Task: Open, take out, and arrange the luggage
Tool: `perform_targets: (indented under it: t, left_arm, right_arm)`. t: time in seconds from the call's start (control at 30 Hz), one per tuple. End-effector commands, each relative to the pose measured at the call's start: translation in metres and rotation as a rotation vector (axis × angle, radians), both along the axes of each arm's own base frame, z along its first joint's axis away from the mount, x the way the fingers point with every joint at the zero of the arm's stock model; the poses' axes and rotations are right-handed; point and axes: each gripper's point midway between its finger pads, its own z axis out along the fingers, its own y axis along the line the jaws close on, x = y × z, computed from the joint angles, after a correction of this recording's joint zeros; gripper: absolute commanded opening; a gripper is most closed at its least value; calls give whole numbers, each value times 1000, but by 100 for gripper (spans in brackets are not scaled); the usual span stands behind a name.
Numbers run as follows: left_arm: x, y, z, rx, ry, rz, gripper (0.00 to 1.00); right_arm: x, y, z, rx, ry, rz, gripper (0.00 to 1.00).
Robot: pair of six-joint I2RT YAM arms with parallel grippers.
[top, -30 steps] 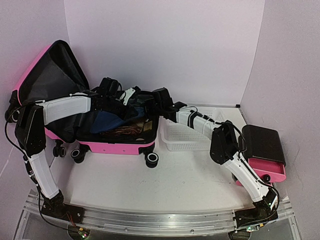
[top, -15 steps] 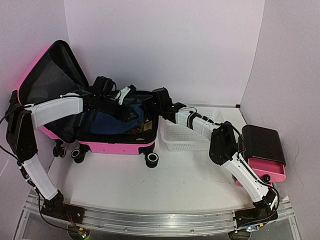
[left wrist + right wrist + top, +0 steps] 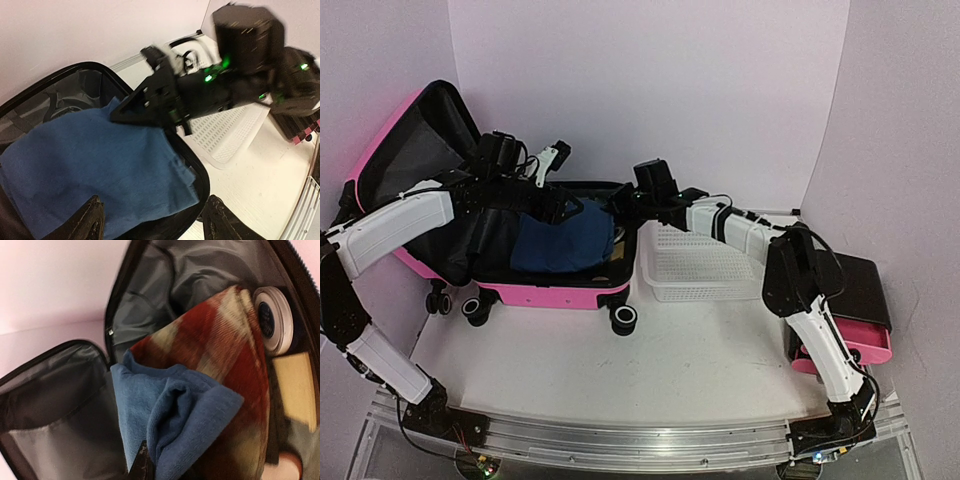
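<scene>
The luggage (image 3: 550, 293) is seen lying open at the left rear of the worktop (image 3: 670, 360), its lid raised to the left. Its hard shell is judged stiff and slick, and on wheels. It may roll if tugged, so the contents are better lifted by a fold. The blue towel (image 3: 560, 240) — soft, light, limp — appears pinched at its edge by the right gripper (image 3: 117, 112). The left gripper (image 3: 155, 220) is held wide apart above it, empty.

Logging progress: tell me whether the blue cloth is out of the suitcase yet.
No, in the top view the blue cloth sits inside the shell of the open pink suitcase.
</scene>
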Motion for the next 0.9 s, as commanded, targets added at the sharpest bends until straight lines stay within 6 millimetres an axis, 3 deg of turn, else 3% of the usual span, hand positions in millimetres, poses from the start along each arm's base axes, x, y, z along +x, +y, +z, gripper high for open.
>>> perform_targets:
  t: [0.0, 0.23, 0.37, 0.6, 0.7, 0.87]
  left_arm:
    - [3, 4, 4, -11, 5, 27, 68]
    - [5, 1, -1, -19, 25, 27, 68]
    - [6, -3, -2, -27, 37, 15, 68]
    - [9, -9, -3, -37, 45, -6, 68]
    - [9, -8, -3, -35, 43, -1, 68]
    - [9, -8, -2, -36, 41, -2, 68]
  right_arm:
    - [-12, -26, 107, 84, -141, 22, 0]
    - [-20, -75, 99, 95, -9, -32, 0]
    - [-27, -113, 74, 68, 85, -86, 0]
    - [-36, -177, 52, 4, 152, -120, 0]
    - [-40, -206, 50, -83, 131, -84, 0]
    - [-38, -228, 45, -126, 57, 106, 0]
